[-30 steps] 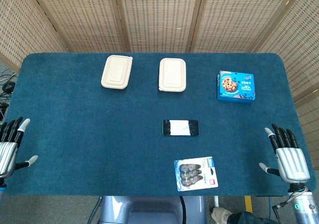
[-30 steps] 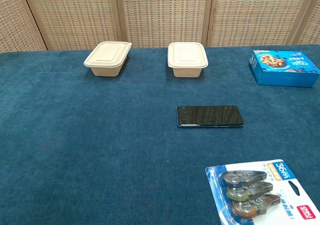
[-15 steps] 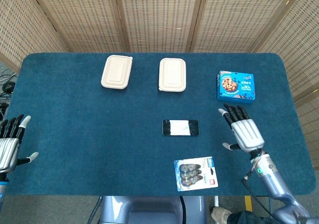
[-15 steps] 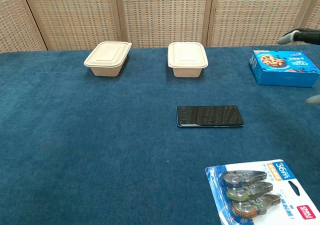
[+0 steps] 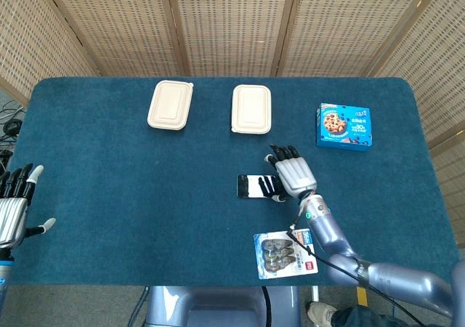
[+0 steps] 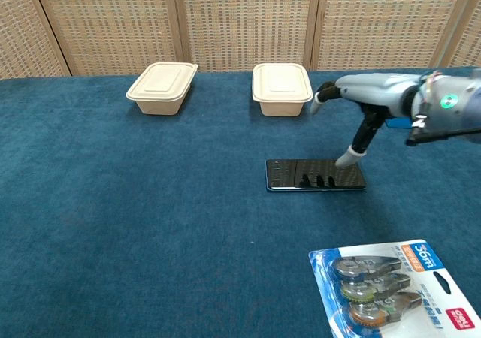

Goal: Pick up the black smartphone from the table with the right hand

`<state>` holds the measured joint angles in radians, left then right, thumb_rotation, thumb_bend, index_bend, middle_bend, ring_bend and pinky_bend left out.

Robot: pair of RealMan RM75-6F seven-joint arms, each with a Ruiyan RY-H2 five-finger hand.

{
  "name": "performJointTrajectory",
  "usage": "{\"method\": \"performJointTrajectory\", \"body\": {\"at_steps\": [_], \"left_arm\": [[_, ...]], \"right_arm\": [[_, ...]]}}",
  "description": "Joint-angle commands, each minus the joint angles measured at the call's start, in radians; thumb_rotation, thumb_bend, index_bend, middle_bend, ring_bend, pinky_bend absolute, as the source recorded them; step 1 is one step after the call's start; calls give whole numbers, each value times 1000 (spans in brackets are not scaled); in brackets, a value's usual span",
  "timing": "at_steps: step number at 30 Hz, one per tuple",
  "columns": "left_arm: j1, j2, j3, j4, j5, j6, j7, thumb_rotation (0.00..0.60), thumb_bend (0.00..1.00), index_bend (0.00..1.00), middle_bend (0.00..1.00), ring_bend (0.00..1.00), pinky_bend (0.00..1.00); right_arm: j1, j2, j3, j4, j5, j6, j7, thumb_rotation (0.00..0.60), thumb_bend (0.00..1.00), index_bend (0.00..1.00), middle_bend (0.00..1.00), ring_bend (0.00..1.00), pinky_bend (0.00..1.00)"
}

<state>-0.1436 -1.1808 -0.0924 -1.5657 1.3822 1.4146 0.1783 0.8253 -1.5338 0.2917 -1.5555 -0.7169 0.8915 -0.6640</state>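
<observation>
Right hand over the phone

The right hand (image 5: 293,174) hovers with fingers spread above the right end of the phone (image 6: 316,175), holding nothing; the phone lies flat mid-surface (image 5: 109,182), just beyond the tape pack (image 6: 391,289). The left hand (image 5: 13,209), far left of the phone, is spread and empty.

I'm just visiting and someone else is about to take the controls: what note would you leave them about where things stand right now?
Right robot hand: open, fingers spread, above the right end of the black smartphone; holding nothing.
Left robot hand: open, idle at the table's left edge.
The phone lies flat mid-table, screen up.
Done: the reach to the phone.
Left: lower, grip and lift it.
</observation>
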Motion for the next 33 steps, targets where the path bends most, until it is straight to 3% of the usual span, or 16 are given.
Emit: {"method": "performJointTrajectory", "body": {"at_steps": [1, 8, 33], "left_arm": [[-5, 0, 0, 5, -5, -11, -3, 600, 0, 0, 0, 0, 0], [-13, -3, -4, 18, -14, -24, -19, 600, 0, 0, 0, 0, 0], [-17, -2, -2, 20, -34, -35, -19, 600, 0, 0, 0, 0, 0]], "right_arm": [[84, -96, -12, 76, 94, -3, -71, 600, 0, 195, 0, 0, 0], [165, -187, -12, 155, 199, 12, -123, 600, 0, 201, 0, 0, 0], [220, -233, -53, 235, 295, 19, -129, 600, 0, 250, 0, 0, 0]]}}
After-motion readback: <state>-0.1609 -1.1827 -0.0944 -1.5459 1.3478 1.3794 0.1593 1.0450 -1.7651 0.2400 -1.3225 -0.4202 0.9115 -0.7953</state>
